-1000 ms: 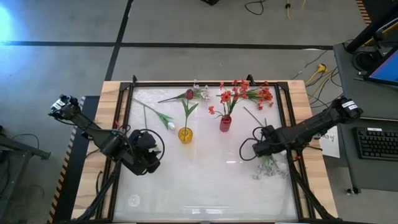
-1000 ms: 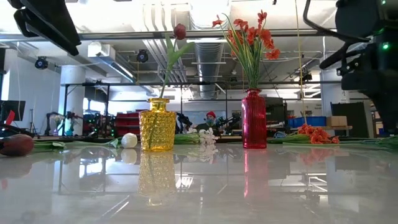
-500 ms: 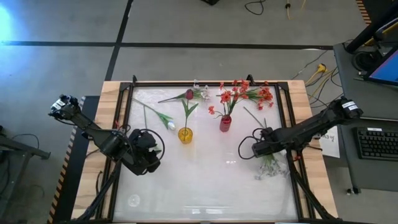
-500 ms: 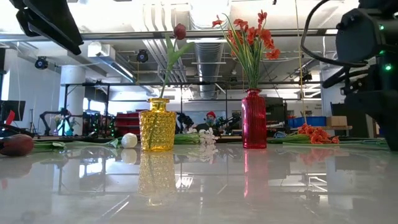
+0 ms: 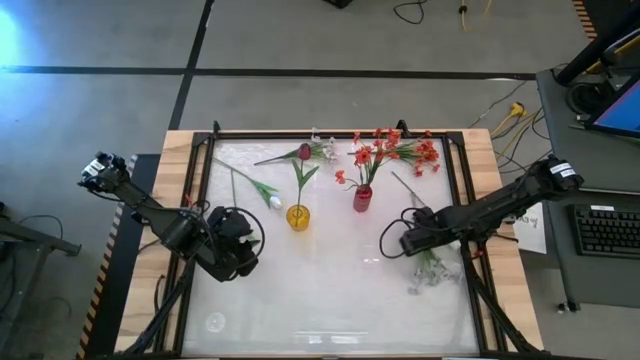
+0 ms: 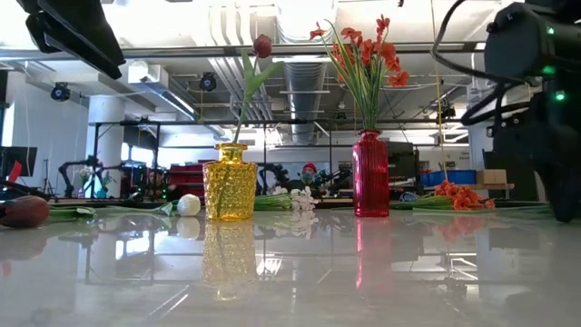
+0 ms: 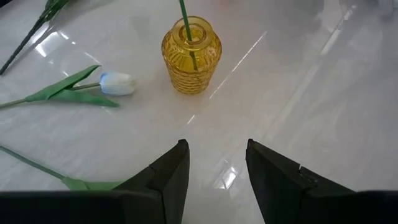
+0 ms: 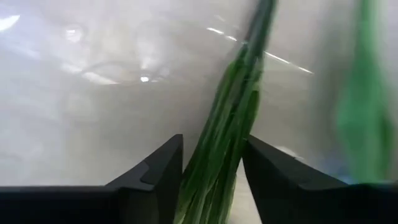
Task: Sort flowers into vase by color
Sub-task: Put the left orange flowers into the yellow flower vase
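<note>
My right gripper point(image 5: 409, 241) stands near the table's right side, closing on a white small-blossom spray point(image 5: 430, 270) whose blossoms lie toward the near edge. My left gripper point(image 7: 216, 167) is open above bare table, left of the yellow vase point(image 5: 298, 216), and touches nothing. The yellow vase holds one dark red tulip point(image 5: 304, 152). The red vase point(image 5: 362, 198) holds red-orange sprays point(image 6: 363, 45). A white tulip bud point(image 7: 117, 83) lies on its side by the yellow vase. More red-orange sprays point(image 5: 418, 155) and a white spray point(image 5: 325, 149) lie at the far edge. My right gripper is closing on the white spray's bundle of green stems point(image 8: 225, 146) between its two fingers point(image 8: 155, 177), coming from above and lying across the stems. The blossom end point(image 5: 432, 272) trails toward the near edge, and the stems' free end point(image 5: 402, 184) sticks out toward the far edge.
A raised black frame point(image 5: 455, 160) borders the glossy white table. The two vases stand close together at the middle of the far half. The near half point(image 5: 330, 300) holds a faint round mark and the white spray's blossoms. A loose stem point(image 7: 31, 165) lies near my left gripper.
My right gripper has moved a little toward the table's left and down to the white spray's stems.
</note>
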`<action>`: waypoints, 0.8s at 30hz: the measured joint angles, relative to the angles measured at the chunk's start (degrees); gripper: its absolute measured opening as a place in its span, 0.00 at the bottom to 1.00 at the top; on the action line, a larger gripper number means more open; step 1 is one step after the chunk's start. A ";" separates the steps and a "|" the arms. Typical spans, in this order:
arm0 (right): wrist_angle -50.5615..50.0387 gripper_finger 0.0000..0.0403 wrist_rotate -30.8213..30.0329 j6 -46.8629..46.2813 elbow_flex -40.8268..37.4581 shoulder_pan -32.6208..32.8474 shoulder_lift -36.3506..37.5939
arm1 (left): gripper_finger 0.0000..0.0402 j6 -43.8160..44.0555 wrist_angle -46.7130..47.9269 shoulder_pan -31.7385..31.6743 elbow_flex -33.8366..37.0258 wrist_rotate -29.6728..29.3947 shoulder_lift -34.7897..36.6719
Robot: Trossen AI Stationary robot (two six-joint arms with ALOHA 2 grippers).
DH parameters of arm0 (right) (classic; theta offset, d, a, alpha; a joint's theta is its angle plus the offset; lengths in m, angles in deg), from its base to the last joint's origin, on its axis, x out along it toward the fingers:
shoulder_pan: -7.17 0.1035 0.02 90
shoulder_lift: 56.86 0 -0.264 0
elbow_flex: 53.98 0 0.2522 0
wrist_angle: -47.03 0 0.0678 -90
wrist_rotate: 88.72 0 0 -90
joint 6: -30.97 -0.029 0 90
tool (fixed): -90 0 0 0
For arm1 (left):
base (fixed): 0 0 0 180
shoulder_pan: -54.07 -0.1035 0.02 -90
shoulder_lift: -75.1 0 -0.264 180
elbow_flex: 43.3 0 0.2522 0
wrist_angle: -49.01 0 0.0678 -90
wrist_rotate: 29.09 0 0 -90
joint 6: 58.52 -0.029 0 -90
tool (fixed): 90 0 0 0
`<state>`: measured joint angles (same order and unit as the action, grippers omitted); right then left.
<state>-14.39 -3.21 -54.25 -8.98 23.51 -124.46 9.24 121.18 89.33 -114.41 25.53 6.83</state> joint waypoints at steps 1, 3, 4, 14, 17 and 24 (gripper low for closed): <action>1.21 0.34 0.00 0.79 0.00 0.00 0.00 | 0.36 0.00 0.00 0.02 0.00 -0.01 0.00; 3.43 0.29 -0.02 2.17 0.00 0.00 0.00 | 0.36 0.00 -0.03 0.02 0.00 -0.07 0.00; 4.42 0.27 -0.06 2.93 0.00 0.00 0.00 | 0.36 0.00 -0.04 0.00 -0.01 -0.07 0.00; 5.12 0.30 -1.61 6.87 0.68 -0.41 3.26 | 0.36 0.02 -0.22 0.00 -0.01 -0.09 0.00; 5.16 0.39 -4.68 8.68 2.28 -0.63 4.99 | 0.36 0.02 -0.43 0.00 -0.01 -0.09 0.00; 7.64 0.60 -22.91 19.52 8.21 -1.59 7.87 | 0.36 0.00 -0.56 0.02 0.00 -0.17 -0.02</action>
<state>-6.75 -26.12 -34.73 -0.77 21.93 -116.58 9.24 120.62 89.35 -114.41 25.36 6.81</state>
